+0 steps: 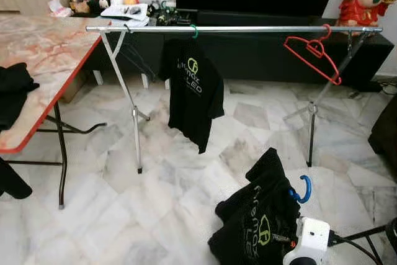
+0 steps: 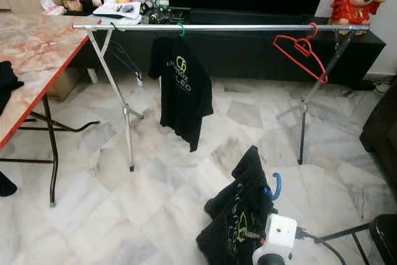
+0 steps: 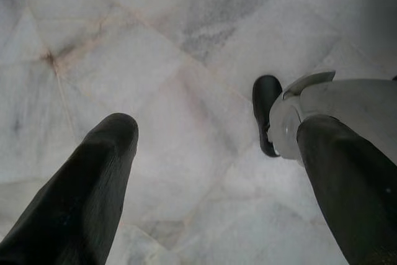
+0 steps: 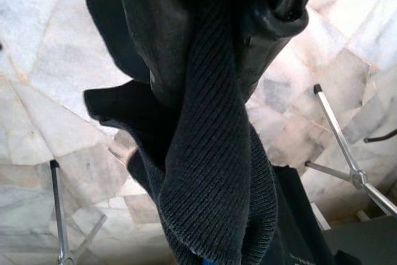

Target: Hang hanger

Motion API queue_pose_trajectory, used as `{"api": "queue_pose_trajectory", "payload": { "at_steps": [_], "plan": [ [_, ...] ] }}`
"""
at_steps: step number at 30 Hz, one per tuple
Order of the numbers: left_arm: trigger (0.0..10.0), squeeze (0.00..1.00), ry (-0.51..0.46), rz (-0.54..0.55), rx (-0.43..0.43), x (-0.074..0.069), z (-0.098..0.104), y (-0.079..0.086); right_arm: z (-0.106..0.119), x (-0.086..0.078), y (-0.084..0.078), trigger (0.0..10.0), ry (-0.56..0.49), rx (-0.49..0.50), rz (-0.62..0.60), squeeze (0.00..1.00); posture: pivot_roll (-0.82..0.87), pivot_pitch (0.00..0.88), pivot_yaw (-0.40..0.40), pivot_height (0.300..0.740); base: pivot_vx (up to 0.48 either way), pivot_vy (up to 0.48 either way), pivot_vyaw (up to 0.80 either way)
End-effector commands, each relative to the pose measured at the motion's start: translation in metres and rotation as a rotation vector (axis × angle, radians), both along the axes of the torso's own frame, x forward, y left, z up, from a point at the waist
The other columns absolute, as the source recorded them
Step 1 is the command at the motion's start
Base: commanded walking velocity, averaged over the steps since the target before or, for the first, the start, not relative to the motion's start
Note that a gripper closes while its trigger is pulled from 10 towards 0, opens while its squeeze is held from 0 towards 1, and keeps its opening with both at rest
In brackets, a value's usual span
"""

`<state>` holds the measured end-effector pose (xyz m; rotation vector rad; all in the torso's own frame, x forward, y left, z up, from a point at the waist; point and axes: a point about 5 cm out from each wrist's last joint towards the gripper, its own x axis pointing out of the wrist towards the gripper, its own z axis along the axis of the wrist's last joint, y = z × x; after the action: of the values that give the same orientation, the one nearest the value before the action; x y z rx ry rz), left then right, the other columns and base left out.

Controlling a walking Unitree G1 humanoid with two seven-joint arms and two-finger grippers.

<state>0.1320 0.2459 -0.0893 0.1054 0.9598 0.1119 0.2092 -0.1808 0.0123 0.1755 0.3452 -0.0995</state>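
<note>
**Three hangers on the rail, a fourth held low with its shirt**

Three hangers are seen on the silver rail (image 1: 236, 28) in the left eye view: an empty black hanger near the rail's left end, a green hanger (image 1: 194, 31) carrying a black T-shirt (image 1: 193, 91), and an empty red hanger (image 1: 313, 54) tilted near the rail's right end. Low on the right, a second black shirt (image 1: 254, 221) on a blue hanger (image 1: 303, 190) is held up above the marble floor (image 1: 161, 203). A marble-patterned desk (image 1: 43, 54) with dark cloth stands at the left.

In the right eye view the same layout is shown.

In the left wrist view, the left tool (image 3: 217, 172) is seen with its fingers apart over bare floor.

In the right wrist view, the right tool (image 4: 217, 35) is seen clamped on dark ribbed fabric of the shirt.
</note>
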Motion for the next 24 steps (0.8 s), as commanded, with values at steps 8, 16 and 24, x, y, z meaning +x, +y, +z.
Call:
{"api": "queue_pose_trajectory", "payload": {
  "at_steps": [8,16,24],
  "plan": [
    [10.0,0.00,0.035,0.010,-0.003,-0.011,-0.003,0.002,0.002,-0.001,-0.006,10.0,-0.018,-0.021,-0.019,0.00,-0.05,0.077,-0.009,0.721,-0.307,0.000,0.00],
    [10.0,0.00,0.035,0.006,-0.007,-0.008,-0.005,-0.006,0.003,0.003,-0.007,10.0,-0.022,-0.024,-0.018,0.00,-0.05,0.068,-0.008,0.721,-0.258,0.000,0.00],
    [10.0,0.00,0.036,0.006,-0.007,-0.009,-0.005,-0.005,0.002,0.005,-0.009,10.0,-0.019,-0.030,-0.014,0.00,-0.05,0.057,-0.007,0.721,0.000,0.000,0.00]
  ]
}}
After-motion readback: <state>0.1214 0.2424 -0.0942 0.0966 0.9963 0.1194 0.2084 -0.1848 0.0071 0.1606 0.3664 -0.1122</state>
